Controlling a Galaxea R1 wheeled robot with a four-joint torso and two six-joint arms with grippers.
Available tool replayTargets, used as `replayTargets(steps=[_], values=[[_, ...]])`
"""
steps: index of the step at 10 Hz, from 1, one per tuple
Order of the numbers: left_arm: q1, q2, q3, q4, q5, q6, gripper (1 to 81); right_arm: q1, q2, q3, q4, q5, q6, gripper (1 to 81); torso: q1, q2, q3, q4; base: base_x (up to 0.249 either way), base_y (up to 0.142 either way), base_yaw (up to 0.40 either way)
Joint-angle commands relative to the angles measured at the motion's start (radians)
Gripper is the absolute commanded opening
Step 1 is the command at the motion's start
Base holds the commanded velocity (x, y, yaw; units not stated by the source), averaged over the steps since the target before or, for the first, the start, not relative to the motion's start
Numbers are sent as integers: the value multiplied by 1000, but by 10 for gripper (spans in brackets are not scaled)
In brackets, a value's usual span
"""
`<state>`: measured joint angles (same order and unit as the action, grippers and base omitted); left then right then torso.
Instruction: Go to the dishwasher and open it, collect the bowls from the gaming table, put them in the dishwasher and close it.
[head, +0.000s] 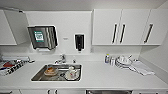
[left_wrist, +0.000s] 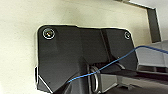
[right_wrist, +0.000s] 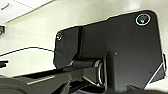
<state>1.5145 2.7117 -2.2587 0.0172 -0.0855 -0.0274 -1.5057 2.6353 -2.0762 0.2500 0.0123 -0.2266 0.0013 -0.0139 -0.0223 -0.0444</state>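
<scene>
Under the front edge of the white worktop (head: 105, 77), below and right of the sink (head: 37, 76), a dark grey strip of the dishwasher (head: 109, 92) peeps in, and I cannot tell how wide either pincer stands, what it holds, or where the dishwasher lies from it.

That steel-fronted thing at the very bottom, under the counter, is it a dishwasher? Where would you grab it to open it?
Probably the dishwasher, though just its top edge shows below the countertop. No handle can be made out. Such doors usually hinge low, so I'd grip along the top edge, from the front, and pull outward.
</scene>
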Motion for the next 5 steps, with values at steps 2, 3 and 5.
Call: replayTargets(steps=[2, 3, 5], values=[[-41, -30, 18, 4, 50, -2, 811, 41, -29, 24, 11, -63, 0, 811, 0, 0, 0, 0, 0, 0, 0], [-41, -48, 33, 6, 49, -2, 811, 37, -48, 53, 12, -64, 0, 811, 0, 0, 0, 0, 0, 0, 0], [-46, -133, 114, 3, 43, -5, 811, 40, -137, 180, 12, -63, 9, 811, -1, 0, 0, 0, 0, 0, 0]])
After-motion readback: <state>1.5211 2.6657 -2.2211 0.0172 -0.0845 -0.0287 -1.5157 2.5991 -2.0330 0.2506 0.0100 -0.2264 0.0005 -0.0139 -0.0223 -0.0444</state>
